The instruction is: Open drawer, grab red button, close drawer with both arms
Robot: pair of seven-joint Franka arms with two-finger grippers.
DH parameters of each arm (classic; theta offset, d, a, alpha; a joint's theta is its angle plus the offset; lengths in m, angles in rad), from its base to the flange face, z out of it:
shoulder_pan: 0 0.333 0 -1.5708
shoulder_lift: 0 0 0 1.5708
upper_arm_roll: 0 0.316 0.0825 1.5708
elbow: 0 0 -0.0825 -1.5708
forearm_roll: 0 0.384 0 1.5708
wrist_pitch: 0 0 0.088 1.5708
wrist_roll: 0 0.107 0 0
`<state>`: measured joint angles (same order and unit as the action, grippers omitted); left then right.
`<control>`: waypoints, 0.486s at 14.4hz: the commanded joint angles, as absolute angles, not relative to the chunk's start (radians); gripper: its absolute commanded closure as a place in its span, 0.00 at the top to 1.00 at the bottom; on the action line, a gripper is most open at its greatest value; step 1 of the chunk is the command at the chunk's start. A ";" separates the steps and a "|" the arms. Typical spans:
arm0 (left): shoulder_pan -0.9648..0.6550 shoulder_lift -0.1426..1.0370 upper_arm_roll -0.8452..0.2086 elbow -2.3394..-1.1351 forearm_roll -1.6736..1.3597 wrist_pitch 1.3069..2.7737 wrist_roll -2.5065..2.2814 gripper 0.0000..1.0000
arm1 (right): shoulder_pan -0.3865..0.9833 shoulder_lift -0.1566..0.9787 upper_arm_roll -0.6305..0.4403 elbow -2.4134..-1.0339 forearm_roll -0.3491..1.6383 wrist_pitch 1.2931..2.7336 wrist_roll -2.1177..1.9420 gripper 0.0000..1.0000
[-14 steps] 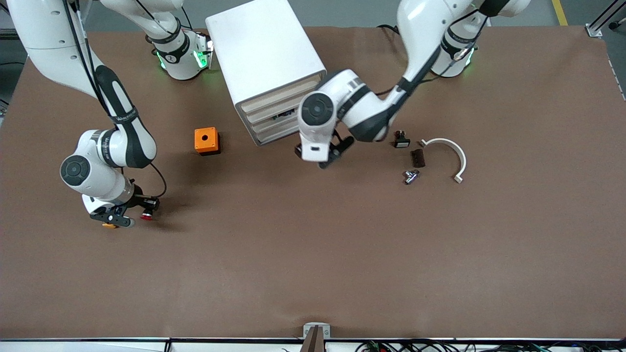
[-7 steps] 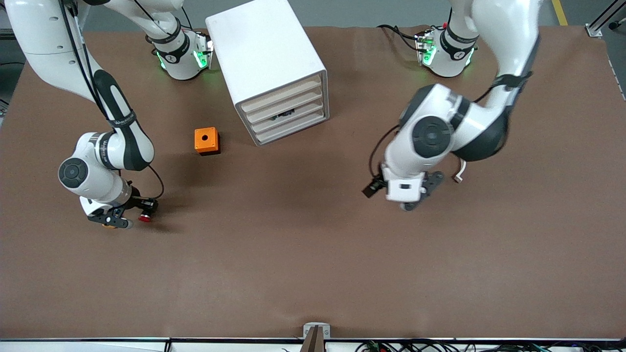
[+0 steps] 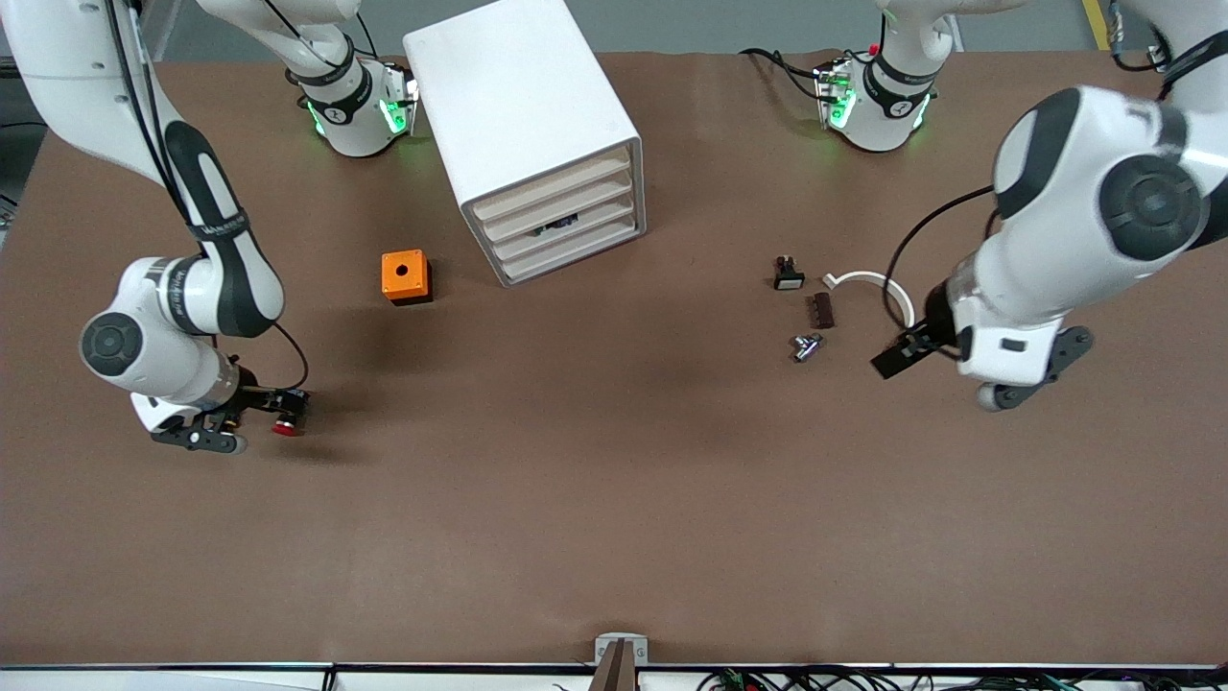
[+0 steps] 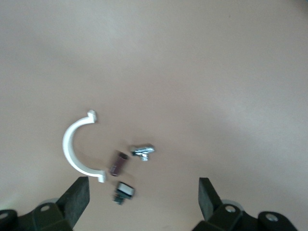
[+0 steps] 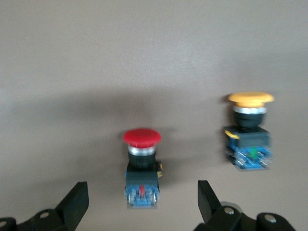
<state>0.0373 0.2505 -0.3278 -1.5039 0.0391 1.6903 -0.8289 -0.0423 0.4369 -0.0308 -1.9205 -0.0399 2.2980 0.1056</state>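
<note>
two buttons lay on the worktop (image 3: 614, 499): one red button (image 5: 141, 166), one yellow button (image 5: 249, 134). right end effector (image 5: 139, 202) hung released over the red one. left end effector (image 4: 144, 202) released too, over four small parts.

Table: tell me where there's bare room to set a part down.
The widest bare stretch of the table runs along the camera's edge, nearer than the orange box and the drawer cabinet. Crowded: the white clamp with small parts beside it, and the red button below the right gripper.

We see the button (image 5: 142, 166), red cap on dark body, lying on the surface (image 3: 576, 461); the drawer (image 3: 561, 223) is closed.
</note>
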 commanded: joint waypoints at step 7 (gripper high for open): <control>0.031 -0.057 -0.111 -1.646 0.040 1.545 -0.243 1.00 | -0.066 0.092 -0.003 -1.850 -0.032 1.820 0.046 1.00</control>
<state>0.0527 0.0190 -0.1540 -1.5858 0.0391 1.5690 -0.3355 -0.0496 0.1713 -0.0253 -1.8283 -0.0394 1.8703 0.0572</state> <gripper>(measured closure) 0.000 0.000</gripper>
